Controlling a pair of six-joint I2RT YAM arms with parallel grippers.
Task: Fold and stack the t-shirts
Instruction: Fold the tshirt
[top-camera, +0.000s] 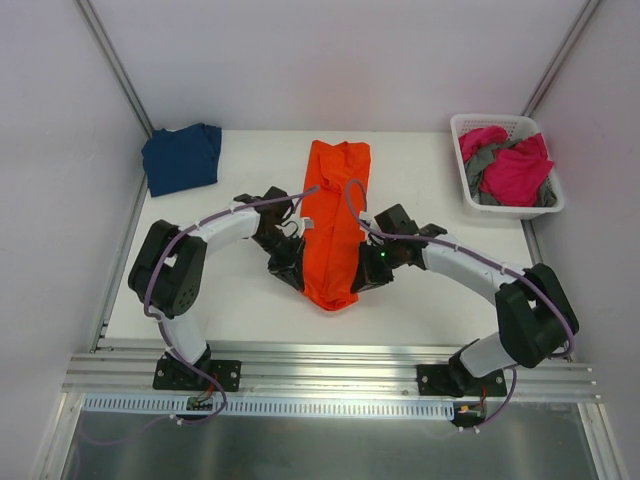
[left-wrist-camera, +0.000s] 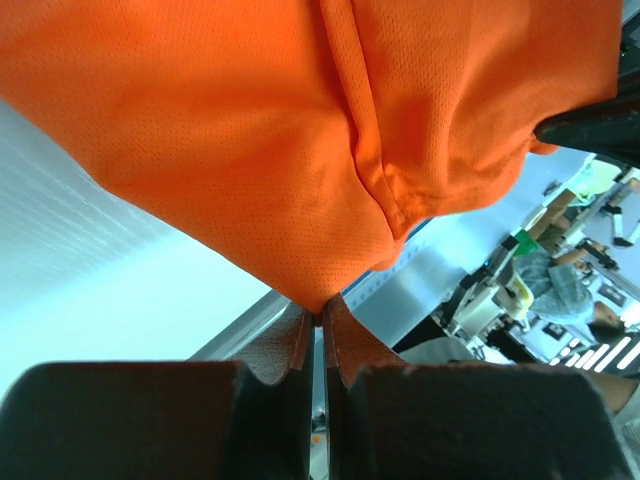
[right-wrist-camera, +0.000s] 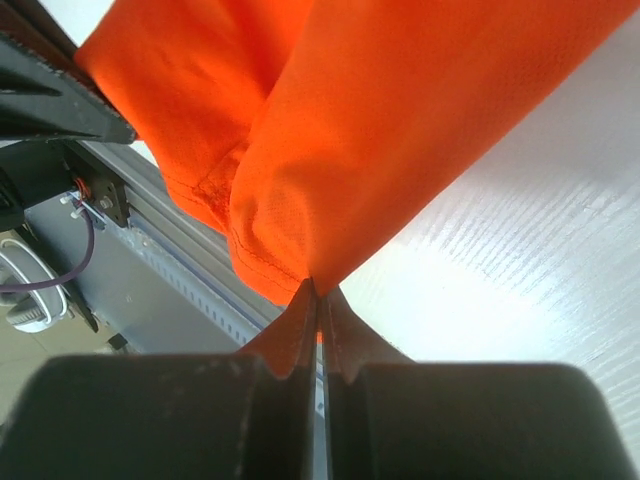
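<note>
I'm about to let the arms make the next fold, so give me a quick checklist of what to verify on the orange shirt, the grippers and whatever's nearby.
1. The left gripper is shut on the near end of the orange t-shirt: ok.
2. The right gripper is shut on the same near end: ok.
3. Each pinch has caught every layer of cloth: cannot tell.
4. The shirt is folded into a long strip running away from the arms: ok.
5. The navy t-shirt lies apart, at the far left: ok.
6. The basket holding the pink and grey t-shirts stands clear of the right arm: ok.
</note>
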